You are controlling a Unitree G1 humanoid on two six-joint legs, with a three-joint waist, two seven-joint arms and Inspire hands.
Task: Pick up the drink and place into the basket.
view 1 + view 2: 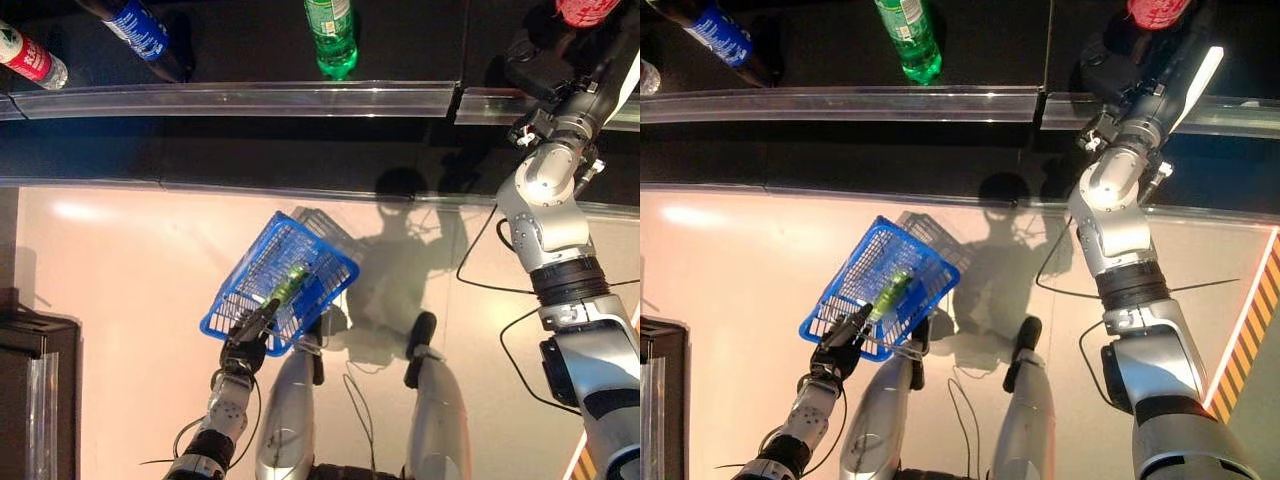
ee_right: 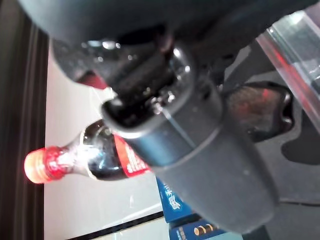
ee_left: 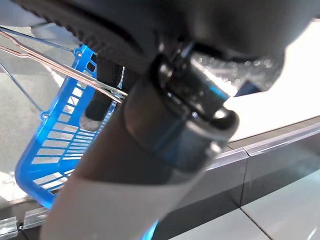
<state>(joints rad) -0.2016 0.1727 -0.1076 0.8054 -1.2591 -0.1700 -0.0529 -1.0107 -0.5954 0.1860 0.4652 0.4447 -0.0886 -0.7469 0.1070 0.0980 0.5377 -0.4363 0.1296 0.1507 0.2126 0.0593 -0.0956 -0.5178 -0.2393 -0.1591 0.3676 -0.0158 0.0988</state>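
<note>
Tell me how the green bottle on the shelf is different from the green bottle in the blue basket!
The green bottle on the shelf sits on the dark shelf, touched by no hand; the bottle in the basket lies inside the blue basket, which hangs low from the left hand. The shelf bottle shows a label; on the basket bottle I can't make one out through the mesh. Both are green and see-through.

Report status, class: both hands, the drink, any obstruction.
Left hand shut on blue basket handle; green bottle already inside. Right hand at cola bottle on shelf, grip unclear. No obstruction seen.
</note>
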